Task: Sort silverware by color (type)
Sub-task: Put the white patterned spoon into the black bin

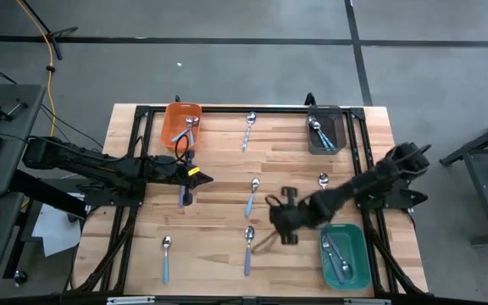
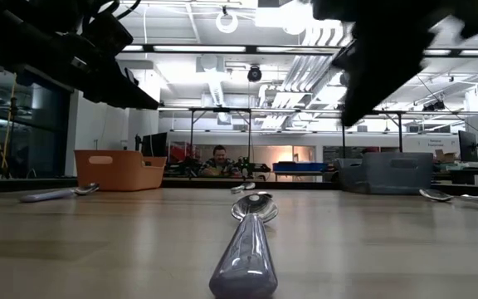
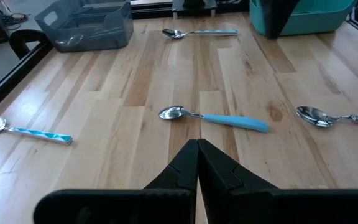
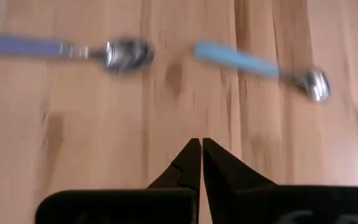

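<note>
While the left end effector (image 1: 200, 178) hangs over the desk (image 1: 219, 161) just below the orange bin (image 1: 182, 124), its fingers pressed together on nothing, the right end effector (image 1: 285, 227) hovers near the desk's middle (fingers likewise pressed together, empty). Six spoons lie loose: a light-blue one (image 1: 252, 196), a purple one (image 1: 248, 249), and four others (image 1: 249, 129) (image 1: 166, 257) (image 1: 323, 180). More silverware sits in the orange, grey (image 1: 325, 130) and green (image 1: 346, 256) bins.

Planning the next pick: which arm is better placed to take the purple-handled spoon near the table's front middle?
Right, probably. The right gripper hovers beside that spoon, empty and shut; the left gripper sits farther off, near the orange bin.
</note>
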